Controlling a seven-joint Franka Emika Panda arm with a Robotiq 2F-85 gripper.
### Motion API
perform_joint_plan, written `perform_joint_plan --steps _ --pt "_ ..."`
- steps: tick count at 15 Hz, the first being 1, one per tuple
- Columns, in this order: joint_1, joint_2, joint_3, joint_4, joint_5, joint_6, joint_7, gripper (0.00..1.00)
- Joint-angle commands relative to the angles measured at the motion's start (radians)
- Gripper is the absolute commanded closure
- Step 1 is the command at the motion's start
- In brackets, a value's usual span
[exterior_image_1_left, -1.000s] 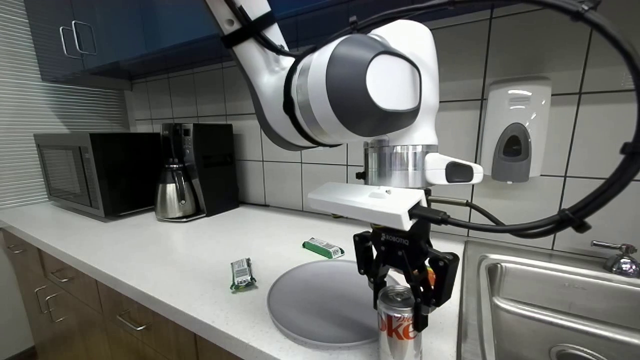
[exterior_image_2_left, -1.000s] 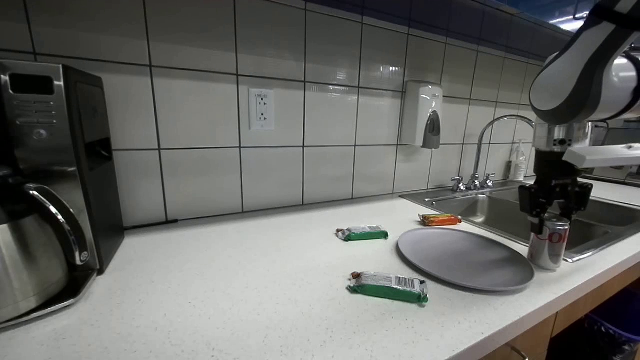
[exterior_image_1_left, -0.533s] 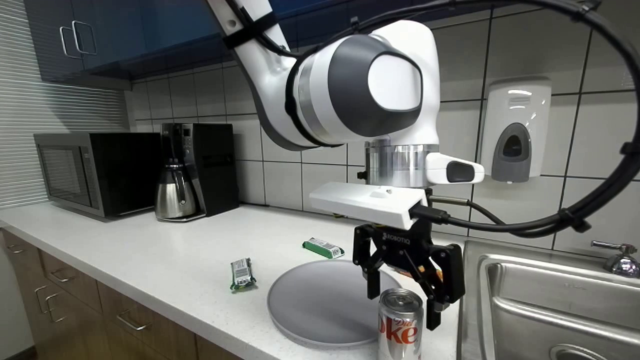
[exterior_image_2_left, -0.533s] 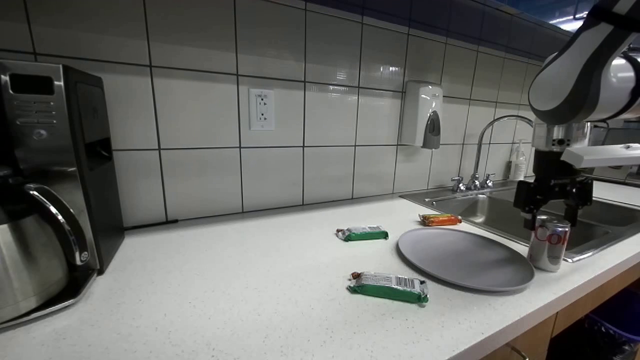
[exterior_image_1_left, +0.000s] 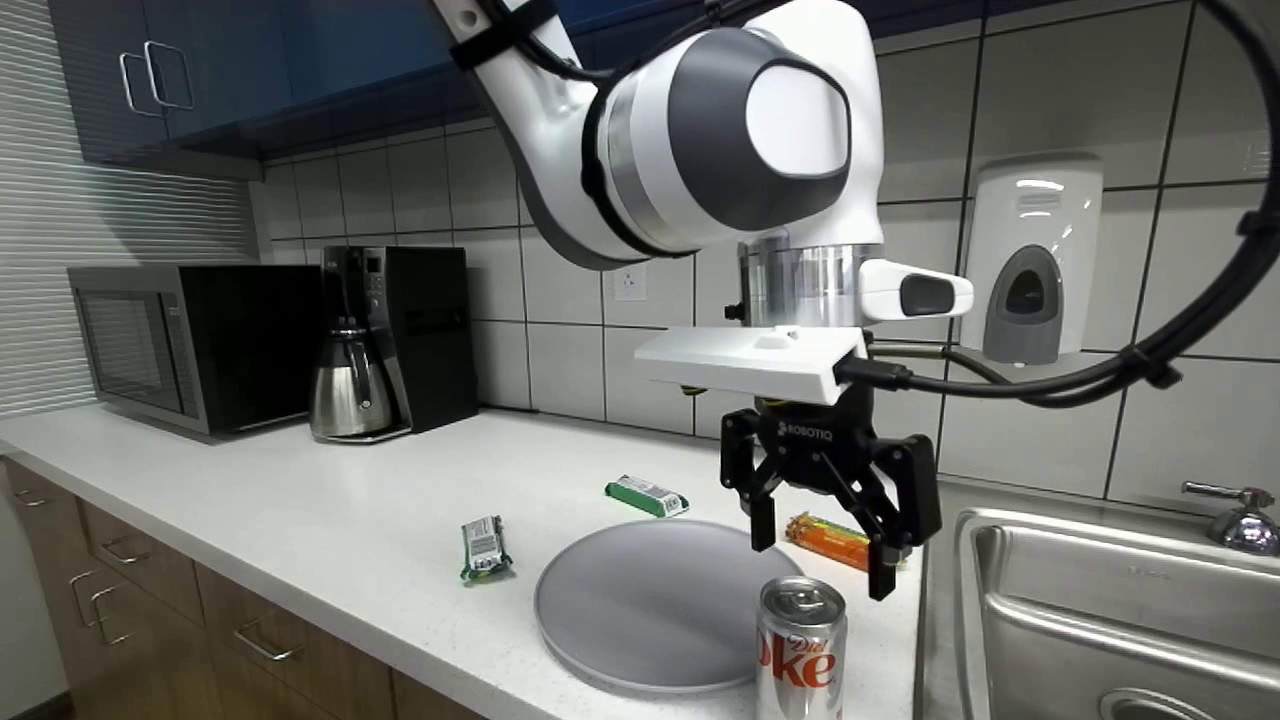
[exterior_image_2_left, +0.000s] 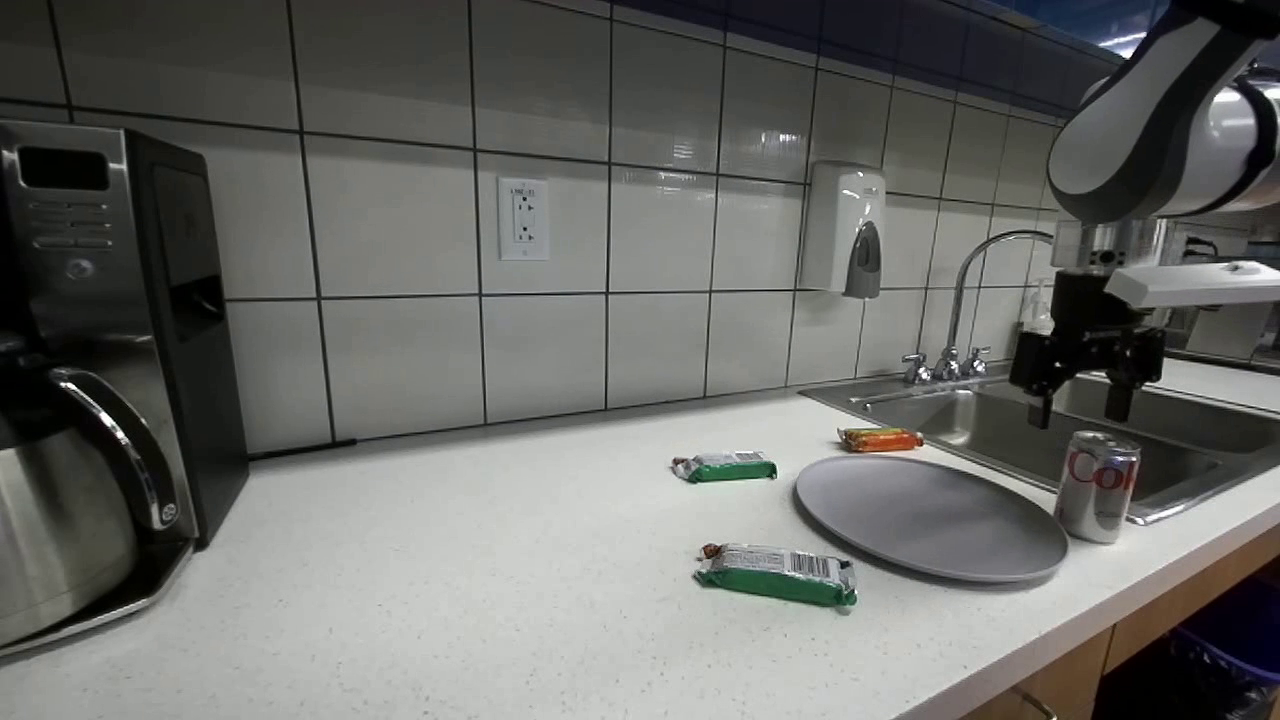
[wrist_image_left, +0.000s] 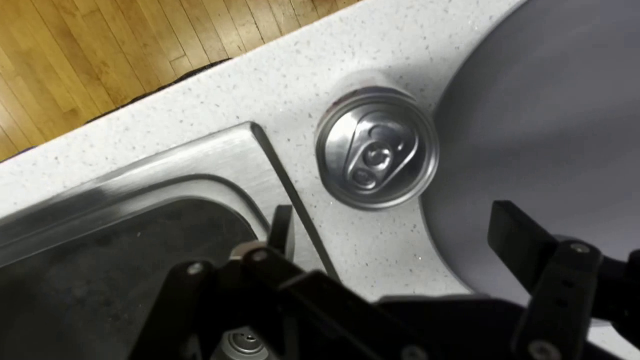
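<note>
Since the can (exterior_image_1_left: 800, 650) stands upright on the bench (exterior_image_1_left: 350, 510) just beside the plate (exterior_image_1_left: 660, 610), at the bottom of the frame and right of centre in an exterior view, I would work around it gently. My pincer (exterior_image_1_left: 822, 562) is released: its jaws are spread wide with nothing between them, and it hangs higher than the can and apart from it in both exterior views. In the wrist view the lid (wrist_image_left: 377, 150) shows near the middle of the frame, above the fingers (wrist_image_left: 520, 242) and within the span between them. Up or down, I judge that slow vertical travel suits best; a sideways sweep could clip the can and topple it towards the sink (exterior_image_1_left: 1090, 560) at lower right (from this far off, I can't catch it). Whether can and plate touch, I cannot tell.

Metal hides whatever the can holds, so I would treat it as full. Steel also conceals the contents of the carafe (exterior_image_1_left: 345, 395), at centre left in the coffee maker (exterior_image_1_left: 435, 335). Down in the sink, I see a drain (exterior_image_1_left: 1150, 705). An orange bar (exterior_image_1_left: 827, 540) lies near the plate's upper-right edge.
</note>
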Motion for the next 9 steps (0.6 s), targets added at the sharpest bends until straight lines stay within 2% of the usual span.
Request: perform_joint_plan --steps 1,9 --pt "0.007 -0.006 0.020 0.050 0.018 -0.039 0.036 0.00" --pt "0.024 0.104 0.057 0.185 0.104 -0.033 0.067 0.00"
